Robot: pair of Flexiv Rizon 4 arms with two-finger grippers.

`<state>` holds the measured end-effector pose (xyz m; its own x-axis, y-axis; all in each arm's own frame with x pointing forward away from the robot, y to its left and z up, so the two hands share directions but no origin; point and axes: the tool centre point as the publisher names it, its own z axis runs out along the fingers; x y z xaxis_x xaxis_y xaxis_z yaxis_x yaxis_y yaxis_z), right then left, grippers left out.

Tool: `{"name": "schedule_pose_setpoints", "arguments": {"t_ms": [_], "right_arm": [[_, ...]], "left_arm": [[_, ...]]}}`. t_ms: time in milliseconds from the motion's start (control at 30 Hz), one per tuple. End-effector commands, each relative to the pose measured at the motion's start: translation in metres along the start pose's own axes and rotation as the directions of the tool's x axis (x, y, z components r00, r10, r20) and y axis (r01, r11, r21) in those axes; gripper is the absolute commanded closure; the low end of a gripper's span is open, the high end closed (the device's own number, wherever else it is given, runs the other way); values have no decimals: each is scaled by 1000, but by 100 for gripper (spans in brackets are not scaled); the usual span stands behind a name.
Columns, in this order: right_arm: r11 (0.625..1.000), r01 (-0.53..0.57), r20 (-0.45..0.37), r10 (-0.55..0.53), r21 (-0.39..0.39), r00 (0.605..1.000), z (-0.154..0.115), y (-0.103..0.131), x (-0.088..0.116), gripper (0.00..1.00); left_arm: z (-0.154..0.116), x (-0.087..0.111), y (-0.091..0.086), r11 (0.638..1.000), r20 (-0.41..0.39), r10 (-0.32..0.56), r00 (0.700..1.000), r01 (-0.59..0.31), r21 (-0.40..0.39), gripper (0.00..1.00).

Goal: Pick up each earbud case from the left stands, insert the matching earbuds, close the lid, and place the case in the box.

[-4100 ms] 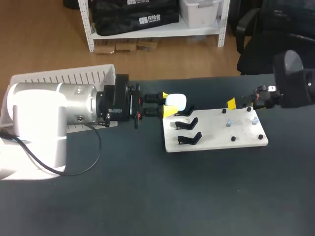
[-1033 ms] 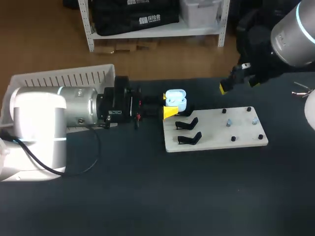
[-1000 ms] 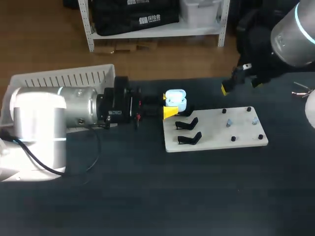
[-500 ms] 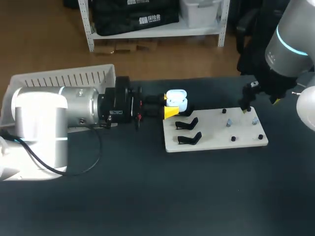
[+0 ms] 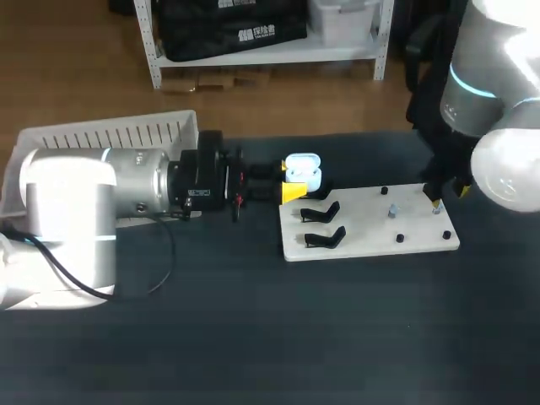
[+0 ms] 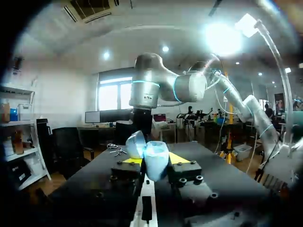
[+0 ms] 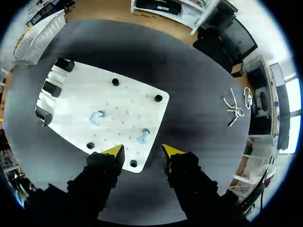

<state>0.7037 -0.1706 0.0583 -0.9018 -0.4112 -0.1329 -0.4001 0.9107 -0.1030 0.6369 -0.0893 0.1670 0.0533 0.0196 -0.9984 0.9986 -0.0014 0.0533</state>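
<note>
My left gripper (image 5: pixel 291 187) is shut on a pale blue earbud case (image 5: pixel 302 172) with its lid standing open, held just past the white board's (image 5: pixel 363 240) left end. In the left wrist view the earbud case (image 6: pixel 152 160) sits between the yellow fingertips (image 6: pixel 178 157). My right gripper (image 7: pixel 143 150) hangs open over the board's (image 7: pixel 118 101) right end, its tips either side of one earbud (image 7: pixel 143 138) just ahead of them, not touching it. A second earbud (image 7: pixel 98 117) lies further along. From the head view these are the near earbud (image 5: pixel 436 208) and the other earbud (image 5: pixel 392 211).
Three empty black stands (image 5: pixel 322 211) (image 5: pixel 326 238) sit on the board's left part, and black pegs (image 7: pixel 158 98) mark its corners. A white slatted basket (image 5: pixel 110 131) stands at the table's back left. A small bunch of metal pieces (image 7: pixel 235 106) lies beyond the board.
My right arm came down from the table's back to the board's right end, and its fingers have drawn closer together. The case lid, shut four seconds ago, is open. The left arm has kept still.
</note>
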Motion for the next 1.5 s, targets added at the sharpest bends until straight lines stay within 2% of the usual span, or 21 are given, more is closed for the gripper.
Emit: {"name": "schedule_pose_setpoints", "arguments": {"t_ms": [33,100,333,467,733,1367,1500], "right_arm": [[1000,5,-55,-5,10,998,14,-1,-7,47],[1000,3,-59,-3,14,998,18,-4,-6,44],[1000,-3,-61,3,13,998,27,-1,-5,48],[999,11,-65,-7,52,998,32,1,-5,50],[997,3,-56,2,80,998,38,0,-6,52],[993,-30,-29,33,115,999,36,-4,-2,64],[993,-39,-23,42,107,999,34,-3,-3,63]], "left_arm": [[1,1,1,1000,3,1,1000,-1,1,100],[1,1,1,1000,3,1,1000,-1,1,100],[1,1,1,1000,3,1,1000,-1,1,100],[1,1,1,1000,3,1,1000,-1,1,100],[1,1,1,1000,3,1,1000,-1,1,100],[1,1,1,1000,3,1,1000,-1,1,100],[1,1,1,1000,3,1,1000,-1,1,100]]}}
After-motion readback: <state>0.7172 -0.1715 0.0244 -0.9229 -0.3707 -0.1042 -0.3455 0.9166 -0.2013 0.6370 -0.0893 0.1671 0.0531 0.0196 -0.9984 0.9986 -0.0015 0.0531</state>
